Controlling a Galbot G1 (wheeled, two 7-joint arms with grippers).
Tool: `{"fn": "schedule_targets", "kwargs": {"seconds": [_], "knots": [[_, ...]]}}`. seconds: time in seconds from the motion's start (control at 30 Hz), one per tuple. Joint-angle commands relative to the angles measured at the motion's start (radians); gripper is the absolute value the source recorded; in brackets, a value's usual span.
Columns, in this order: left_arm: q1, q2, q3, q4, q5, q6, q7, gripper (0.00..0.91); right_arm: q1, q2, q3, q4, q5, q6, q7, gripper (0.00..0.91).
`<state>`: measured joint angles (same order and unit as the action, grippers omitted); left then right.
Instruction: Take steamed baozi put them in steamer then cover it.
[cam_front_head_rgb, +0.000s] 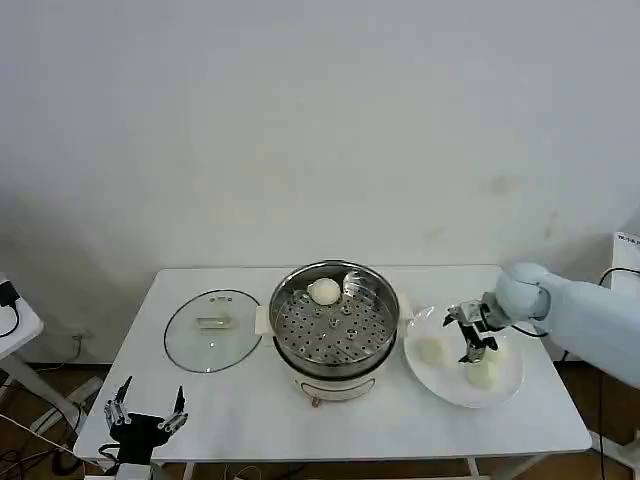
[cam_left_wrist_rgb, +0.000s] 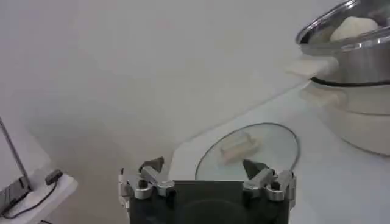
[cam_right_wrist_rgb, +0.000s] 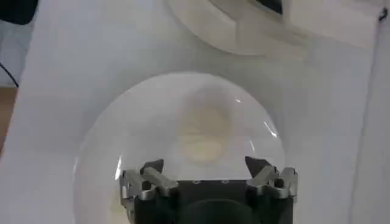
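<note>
The steamer (cam_front_head_rgb: 335, 325) stands mid-table with one baozi (cam_front_head_rgb: 324, 291) on its perforated tray near the far rim. Three more baozi (cam_front_head_rgb: 432, 350) (cam_front_head_rgb: 483, 373) lie on the white plate (cam_front_head_rgb: 450, 387) to its right. My right gripper (cam_front_head_rgb: 472, 335) hovers open over that plate, among the buns. In the right wrist view one bun (cam_right_wrist_rgb: 204, 131) lies just ahead of the open right gripper (cam_right_wrist_rgb: 204, 165). The cover (cam_front_head_rgb: 212, 330) lies flat on the table left of the pot. My left gripper (cam_front_head_rgb: 146, 415) is parked open, raised at the table's front-left corner, with nothing in it.
The left wrist view looks past the open left gripper (cam_left_wrist_rgb: 204, 165) to the glass cover (cam_left_wrist_rgb: 250, 152) and the steamer (cam_left_wrist_rgb: 353, 55) with a bun (cam_left_wrist_rgb: 353, 27) inside. A small side table (cam_front_head_rgb: 12, 325) stands at the far left. A wall backs the table.
</note>
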<state>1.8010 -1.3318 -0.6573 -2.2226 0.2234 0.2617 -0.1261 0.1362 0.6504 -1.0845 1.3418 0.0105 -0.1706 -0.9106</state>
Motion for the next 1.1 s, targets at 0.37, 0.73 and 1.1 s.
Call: {"fn": "schedule_targets", "kwargs": {"seconds": [0.37, 0.73, 1.1], "knots": [[-0.004, -0.003, -0.003, 0.009, 0.000, 0.000, 0.000, 0.907, -0.081, 0.096, 0.043, -0.101, -0.032, -0.007, 0.000, 0.897], [0.001, -0.007, -0.004, 0.005, 0.001, -0.001, -0.001, 0.907, -0.095, 0.108, 0.058, -0.122, -0.048, -0.011, 0.007, 0.675], [0.004, -0.010, -0.003, -0.002, 0.001, -0.001, -0.002, 0.907, -0.063, 0.079, 0.059, -0.087, -0.037, -0.020, 0.008, 0.655]]}}
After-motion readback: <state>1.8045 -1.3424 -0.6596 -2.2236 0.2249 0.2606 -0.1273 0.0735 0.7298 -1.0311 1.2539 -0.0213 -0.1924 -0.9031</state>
